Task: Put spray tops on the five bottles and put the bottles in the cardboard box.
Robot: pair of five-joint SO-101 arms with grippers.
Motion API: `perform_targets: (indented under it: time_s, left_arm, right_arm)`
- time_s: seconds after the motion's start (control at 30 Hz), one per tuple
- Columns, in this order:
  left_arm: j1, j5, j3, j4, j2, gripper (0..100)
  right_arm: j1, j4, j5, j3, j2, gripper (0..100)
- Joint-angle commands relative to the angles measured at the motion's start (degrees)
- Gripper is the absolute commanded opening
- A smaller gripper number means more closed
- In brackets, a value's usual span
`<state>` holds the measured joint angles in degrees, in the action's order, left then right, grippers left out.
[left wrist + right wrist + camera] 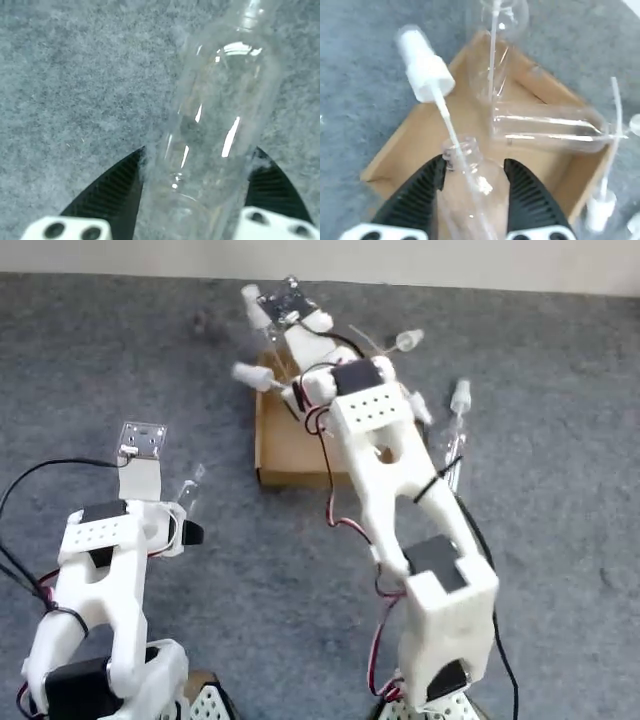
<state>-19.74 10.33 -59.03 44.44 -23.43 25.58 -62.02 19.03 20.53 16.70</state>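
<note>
Two claws, each at a clear bottle, only the right one closed on it. On the left side, left gripper partly shut, black jaws standing open on both sides of a bare bottle, low on the body with the neck pointing away over the grey carpet. From the high view, sits near the front of the table, well apart from the cardboard box. On the right side, right gripper stretched out above the box, jaws narrowed onto the shoulders of a second bottle, open neck just past the fingertips. Above that neck, a white spray top, tilted, thin dip tube running down into the mouth, head standing clear of the rim and not screwed on. Inside the box, two further bottles: a far bottle toward the far corner with a tube inside it, and a sideways bottle lying across the floor just beside it. At the box's edge, a loose sprayer, tube slanting upward; inside or outside the wall, cannot tell. Around the box in the high view, more white tops on the carpet: a stray top past the far side, and an outer top at the end of a carpet bottle lying beside the right arm; joined or merely touching, cannot tell.
</note>
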Motion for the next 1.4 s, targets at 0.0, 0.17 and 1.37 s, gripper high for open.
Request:
perform_targets:
  time_s: [0.0,0.17,1.37]
  left_arm:
    - [-0.48,-0.09,0.13,-0.79,-1.19,26]
    - [-0.48,-0.09,0.13,-0.79,-1.19,26]
    - [-0.48,-0.09,0.13,-0.62,-1.10,26]
  right_arm:
    - [-2.95,0.04,-3.69,-3.21,-11.91,0.2]
    - [-8.92,0.04,-5.63,-11.91,-25.98,0.2]
    - [-41.89,11.12,5.71,-64.66,-39.60,1.4]
